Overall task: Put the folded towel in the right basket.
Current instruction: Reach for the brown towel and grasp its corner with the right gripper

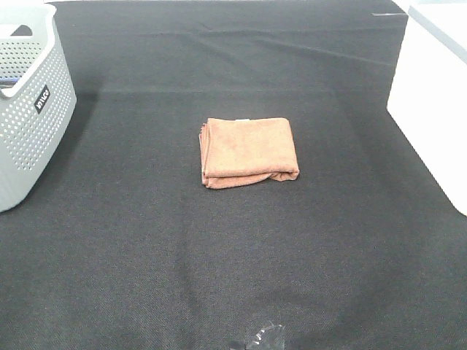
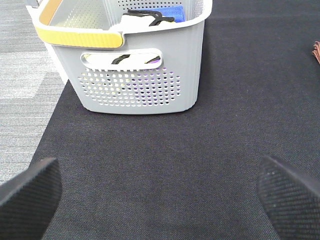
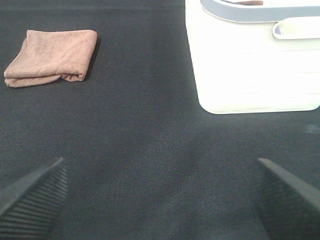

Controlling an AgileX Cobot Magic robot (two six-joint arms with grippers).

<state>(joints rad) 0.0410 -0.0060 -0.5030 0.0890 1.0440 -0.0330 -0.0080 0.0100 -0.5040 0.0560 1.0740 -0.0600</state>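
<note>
The folded towel (image 1: 249,152) is orange-brown and lies flat on the black cloth in the middle of the table. It also shows in the right wrist view (image 3: 51,57), and its corner shows in the left wrist view (image 2: 316,49). The right basket (image 1: 434,95) is white and stands at the right edge; it also shows in the right wrist view (image 3: 255,60). My left gripper (image 2: 157,192) is open and empty, facing the grey basket. My right gripper (image 3: 160,197) is open and empty, well short of the towel. Neither gripper shows in the exterior view.
A grey perforated basket (image 1: 29,102) stands at the left edge, holding dark and blue items; it also shows in the left wrist view (image 2: 135,65). A yellow handle (image 2: 80,36) runs along its rim. A black cloth (image 1: 233,255) covers the table. Grey floor (image 2: 25,80) lies beyond the left edge.
</note>
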